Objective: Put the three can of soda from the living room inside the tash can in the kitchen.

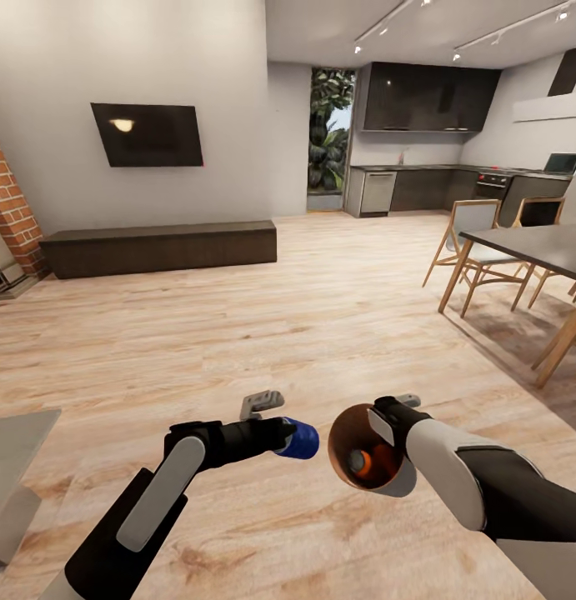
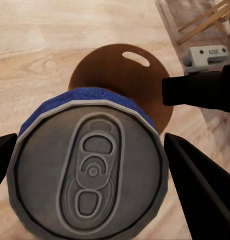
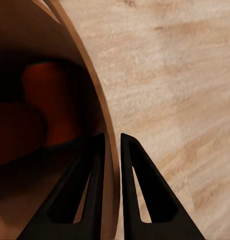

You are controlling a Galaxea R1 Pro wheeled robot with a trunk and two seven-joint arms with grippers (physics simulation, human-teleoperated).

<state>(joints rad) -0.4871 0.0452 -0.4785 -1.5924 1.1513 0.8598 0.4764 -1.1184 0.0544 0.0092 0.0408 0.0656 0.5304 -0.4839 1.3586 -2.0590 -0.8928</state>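
My left gripper (image 1: 294, 438) is shut on a soda can (image 1: 302, 439) whose side looks blue here; its silver-grey top (image 2: 92, 172) faces the left wrist camera between the black fingers (image 2: 199, 190). My right gripper (image 1: 388, 427) is shut on the rim of the copper-brown trash can (image 1: 344, 437), which is tipped with its mouth towards me. An orange soda can (image 1: 368, 463) lies inside it. In the right wrist view the fingers (image 3: 90, 190) pinch the bin's thin wall (image 3: 111, 150), and an orange shape (image 3: 50, 100) glows in its dark inside. The bin's oval handle cutout (image 2: 135, 58) is visible behind the blue can.
I stand on a light wood floor (image 1: 321, 317). A low dark bench (image 1: 158, 246), wall TV (image 1: 146, 133) and brick fireplace (image 1: 8, 208) are at left. A dining table (image 1: 538, 242) with chairs (image 1: 475, 237) stands right. The kitchen (image 1: 429, 179) lies far ahead.
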